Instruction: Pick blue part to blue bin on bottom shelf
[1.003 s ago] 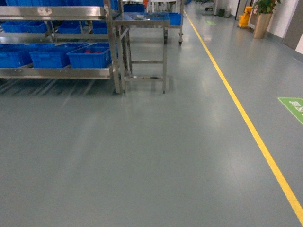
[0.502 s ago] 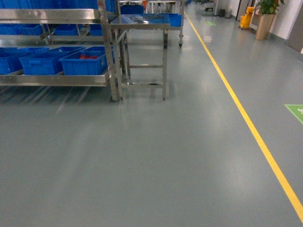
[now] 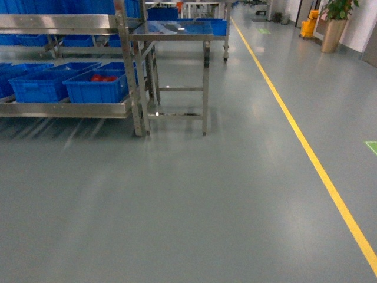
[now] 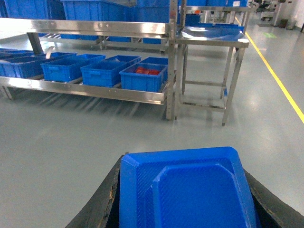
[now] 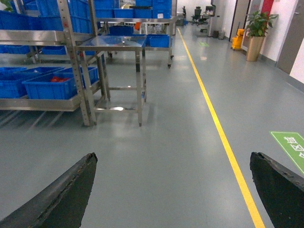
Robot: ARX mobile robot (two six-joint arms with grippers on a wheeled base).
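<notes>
So I've got the blue moulded plastic part [image 4: 185, 190] pinched between my left fingers [image 4: 102, 204], the black pads hugging it on both sides, held out in front and clear of the grey floor [image 3: 194, 200], I'd guess so it doesn't knock anything while the base rolls. My right fingers [image 5: 57, 197] are spread wide with nothing between them, just floor showing in the gap, which makes sense since that arm has no job right now. The long shiny stainless-steel bottom shelf [image 4: 95, 90] sits ahead and off to my left, with a row of open blue plastic bins [image 4: 102, 73] lined up on it side by side. The bin nearest the rack post, the blue bin with red bits inside [image 4: 144, 77], doesn't look like the right home for a blue piece, so I reckon one of its neighbours is the target, though I can't tell from here what's in them. Just beside the rack stands a small stainless-steel surface on four legs [image 3: 171, 29], and a yellow line [image 3: 306, 147] runs along the floor on my right. I'm well apart from the shelf, so closing that gap looks like the job in hand.
</notes>
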